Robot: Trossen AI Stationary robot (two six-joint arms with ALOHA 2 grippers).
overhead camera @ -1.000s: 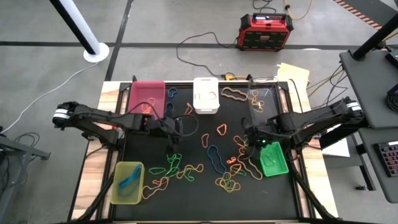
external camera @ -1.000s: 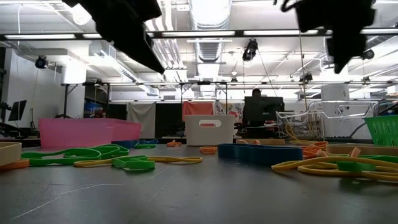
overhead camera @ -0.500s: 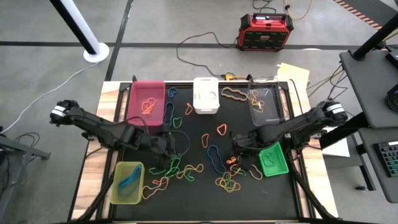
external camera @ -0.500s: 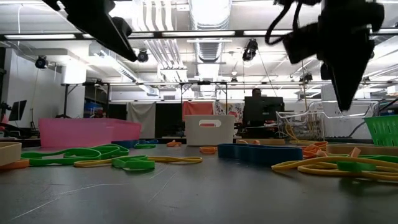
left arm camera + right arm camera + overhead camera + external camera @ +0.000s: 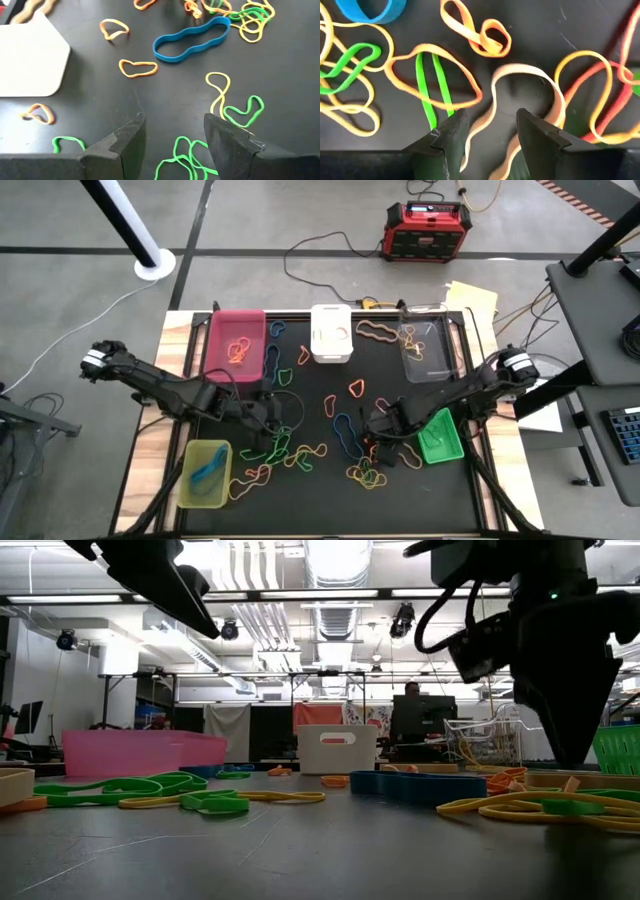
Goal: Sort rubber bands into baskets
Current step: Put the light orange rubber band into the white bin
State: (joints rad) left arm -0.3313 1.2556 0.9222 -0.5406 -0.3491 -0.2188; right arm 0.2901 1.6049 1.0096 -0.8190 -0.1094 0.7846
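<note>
Hovering low over the band [image 5: 520, 95] tangle beside the green basket [image 5: 440, 436], right gripper [image 5: 378, 430] has fingers parted, empty (positioned to pinch one). Left gripper [image 5: 268, 413] open, empty, over green bands.

Black table [image 5: 320, 490] — orange, green, yellow, blue rubber bands [image 5: 345, 432]; pink, white, clear, green, yellow-green baskets [image 5: 331, 333].
</note>
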